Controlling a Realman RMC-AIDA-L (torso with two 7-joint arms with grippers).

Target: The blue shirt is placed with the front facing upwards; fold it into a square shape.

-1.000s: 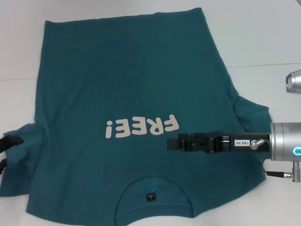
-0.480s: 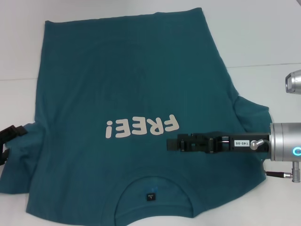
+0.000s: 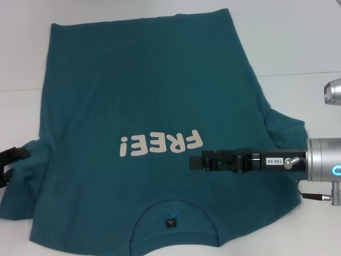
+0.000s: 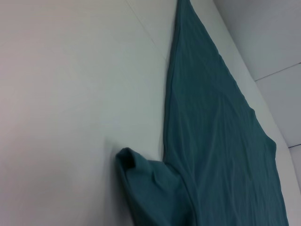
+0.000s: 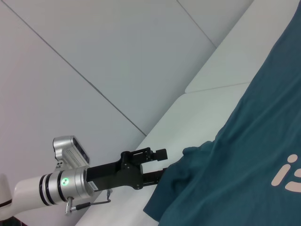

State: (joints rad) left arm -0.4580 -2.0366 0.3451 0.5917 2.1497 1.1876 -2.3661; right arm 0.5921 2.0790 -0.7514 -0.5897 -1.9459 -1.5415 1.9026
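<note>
At the tabletop's left edge, the left tool (image 3: pixel 9 162) sits beside the left sleeve (image 3: pixel 18 178); in the right wrist view its fingers look spread, one over and one under the sleeve's edge. The right tool (image 3: pixel 194 160), over the chest below the lettering (image 3: pixel 160 144), is wide open and holds nothing. The blue shirt (image 3: pixel 149 96) lies flat, front up, collar at the near edge, on the white tabletop (image 3: pixel 298 37). To fold well, the left tool should pinch the sleeve's edge firmly and carry it inward without dragging the body. Against the earlier frames, the left tool has crept higher and nearer the sleeve; the right tool is unchanged.
</note>
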